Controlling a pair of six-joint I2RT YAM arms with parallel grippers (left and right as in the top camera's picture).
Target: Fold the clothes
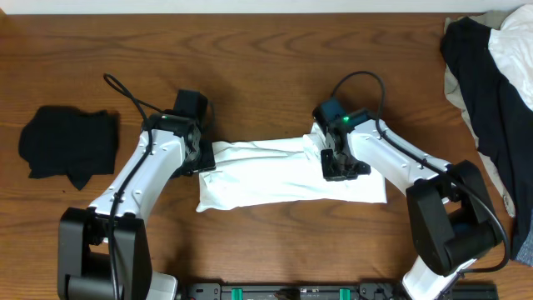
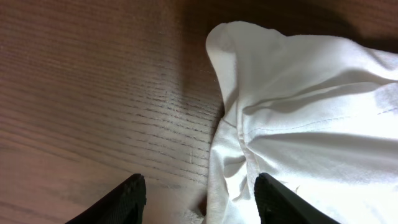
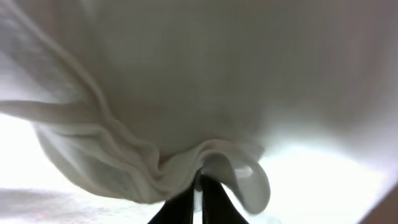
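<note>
The clothes, a white T-shirt [image 1: 283, 179], lie folded into a long strip across the middle of the wooden table. My left gripper [image 1: 202, 162] stands open low over the strip's left end. In the left wrist view one finger is over bare wood and the other over the rumpled white cloth [image 2: 311, 124], so the shirt's edge runs between the open left gripper [image 2: 200, 186]. My right gripper [image 1: 337, 171] is on the strip right of centre. In the right wrist view the right gripper [image 3: 200, 183] is shut on a bunched fold of white cloth [image 3: 186, 93]. No print shows.
A small black folded garment [image 1: 67, 146] lies at the far left. A large black garment heaped with pale cloth [image 1: 491, 83] fills the right edge of the table. Bare wood [image 1: 275, 50] lies behind the shirt.
</note>
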